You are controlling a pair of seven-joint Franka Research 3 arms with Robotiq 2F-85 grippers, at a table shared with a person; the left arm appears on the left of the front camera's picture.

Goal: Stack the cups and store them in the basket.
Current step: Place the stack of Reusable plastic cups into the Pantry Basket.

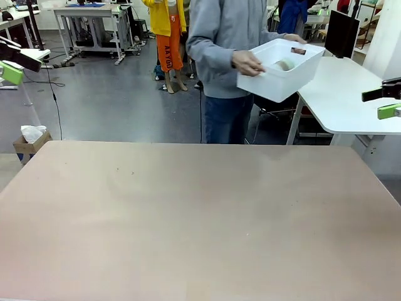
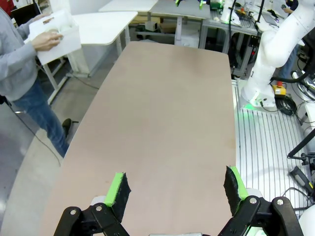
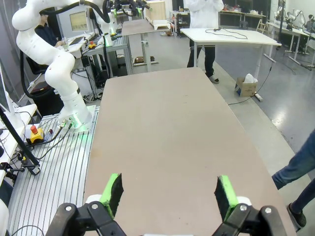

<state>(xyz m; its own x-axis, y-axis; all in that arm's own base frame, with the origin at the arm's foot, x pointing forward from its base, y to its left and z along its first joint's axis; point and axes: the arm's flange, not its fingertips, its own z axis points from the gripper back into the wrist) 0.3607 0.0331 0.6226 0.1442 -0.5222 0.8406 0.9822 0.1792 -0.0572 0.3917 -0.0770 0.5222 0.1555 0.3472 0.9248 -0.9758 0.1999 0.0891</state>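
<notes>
A person across the table holds the white basket (image 1: 276,83) in both hands, tilted toward me and off the table. The rounded end of one pale cup (image 1: 286,64) lies inside it; the rest of the inside is hidden. In the left wrist view the basket (image 2: 61,42) sits at the far left corner. My left gripper (image 1: 12,64) hangs open at the left edge, high above the tabletop, its jaws (image 2: 177,189) wide with nothing between them. My right gripper (image 1: 385,100) hangs open at the right edge, its jaws (image 3: 169,195) likewise bare.
The tan tabletop (image 1: 188,213) lies bare in front of me. A white desk (image 1: 344,94) stands behind at the right, beside the person. On the floor at the left sits a small cardboard box (image 1: 30,141).
</notes>
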